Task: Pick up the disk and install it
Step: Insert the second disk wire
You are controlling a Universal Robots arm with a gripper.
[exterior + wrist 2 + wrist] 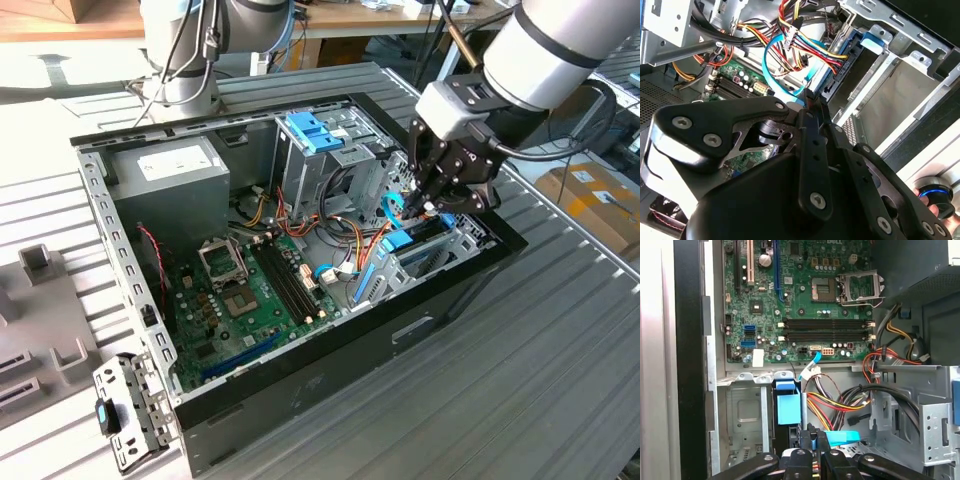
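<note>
The claw point(432, 200) hangs low inside the open computer case point(300, 395), its fingers pressed together over the drive bay point(440, 240); the disk point(425, 232) seems to sit edge-on there in its blue bracket point(788, 405); press squarely, clear of the cables point(810, 50).

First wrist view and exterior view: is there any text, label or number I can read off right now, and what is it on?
No text here can be quoted.
White sticker on the power supply, exterior view: print too small to read.
Markings printed on the motherboard, first wrist view: too small to read.
Small white tag on the motherboard's edge, first wrist view: no print can be made out.
</note>
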